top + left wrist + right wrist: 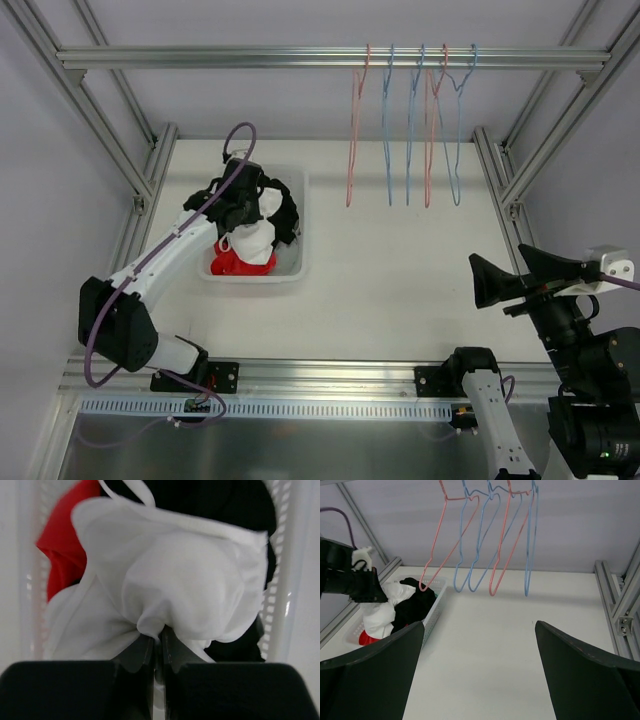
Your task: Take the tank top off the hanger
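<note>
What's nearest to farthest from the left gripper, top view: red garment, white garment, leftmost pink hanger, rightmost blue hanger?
1. white garment, held by the left gripper
2. red garment, near corner of the basket
3. leftmost pink hanger, on the far rail
4. rightmost blue hanger, hanger row's right end

Five hangers (pixel 387 150), three blue, two pink; one basket (pixel 250 277)

Bright, even overhead light with soft shadows; the left claw (pixel 156 652) blurs close up (white cloth nearly overexposed).
</note>
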Robot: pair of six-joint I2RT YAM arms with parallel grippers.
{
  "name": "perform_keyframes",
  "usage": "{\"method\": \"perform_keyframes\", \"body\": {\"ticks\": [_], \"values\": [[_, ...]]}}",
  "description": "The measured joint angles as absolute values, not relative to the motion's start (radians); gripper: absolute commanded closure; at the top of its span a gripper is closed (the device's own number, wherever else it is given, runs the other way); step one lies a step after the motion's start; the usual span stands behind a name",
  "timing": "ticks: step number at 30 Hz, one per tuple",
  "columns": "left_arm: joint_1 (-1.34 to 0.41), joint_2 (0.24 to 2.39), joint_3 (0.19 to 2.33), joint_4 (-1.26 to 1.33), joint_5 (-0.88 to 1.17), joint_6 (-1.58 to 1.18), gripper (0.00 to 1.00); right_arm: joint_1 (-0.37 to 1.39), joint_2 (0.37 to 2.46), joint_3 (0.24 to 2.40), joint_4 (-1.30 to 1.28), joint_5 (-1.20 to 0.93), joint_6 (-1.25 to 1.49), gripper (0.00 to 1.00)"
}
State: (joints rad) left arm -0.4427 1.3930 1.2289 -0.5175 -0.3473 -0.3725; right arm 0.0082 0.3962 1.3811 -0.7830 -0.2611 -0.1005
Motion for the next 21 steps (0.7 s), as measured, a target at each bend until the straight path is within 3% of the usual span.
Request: {"method": "perform_keyframes", "body": {"ticks": [7,12,18,19,21], "values": [[-0.444,1.431,0.919,-0.339,-0.27,-0.464,1.0,0.008,0.395,1.306,-0.768,-0.321,-0.081,0.0],[-0.444,1.395,0.868,-0.274,-0.27,-0.495,0.98,0.008,0.395,1.27,-0.765,-0.351,-0.07,0.0],[-0.444,1.314,0.866,-0.299,-0.262,-0.501,0.6,0.008,0.396,1.246,-0.76,-0.365,-0.064,0.01],[-0.444,1.292,0.871,-0.314,-0.259,-0.5,0.45,0.008,0.396,1.246,-0.76,-0.365,-0.064,0.01],[-0.444,1.243,0.888,-0.352,-0.246,-0.495,0.35,0.008,0.396,1.246,-0.76,-0.365,-0.064,0.01]]}}
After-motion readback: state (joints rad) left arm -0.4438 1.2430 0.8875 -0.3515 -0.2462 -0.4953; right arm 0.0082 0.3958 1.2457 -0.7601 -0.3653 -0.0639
